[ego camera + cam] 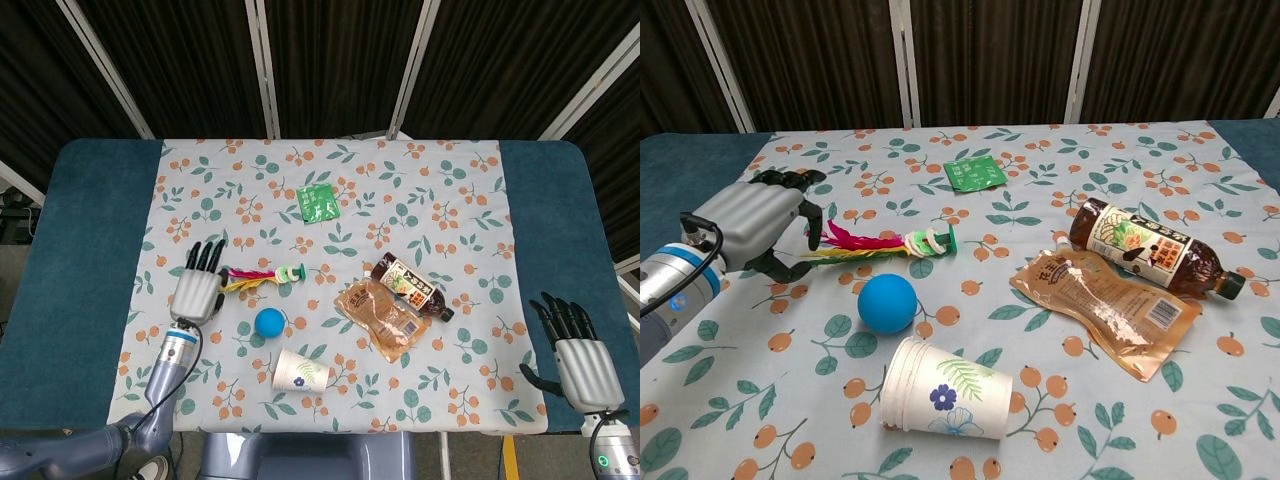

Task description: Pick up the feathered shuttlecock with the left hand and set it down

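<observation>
Feathered shuttlecock (pixel 262 277) flat on bench (pixel 90 250), long axis left–right: feather tips toward left robot hand (pixel 197 291), white-green base pointing away. Left robot hand just beside feather end, fingers spread, holding nothing (contact with feathers unclear). Blue ball (pixel 269 321) near, to hand's right and closer to robot; paper cup (pixel 301 372) on its side beyond that. Right robot hand (pixel 578 355) well apart at far edge, fingers apart, holding nothing. Left clearly nearer; likely reach runs rightward along feathers.
</observation>
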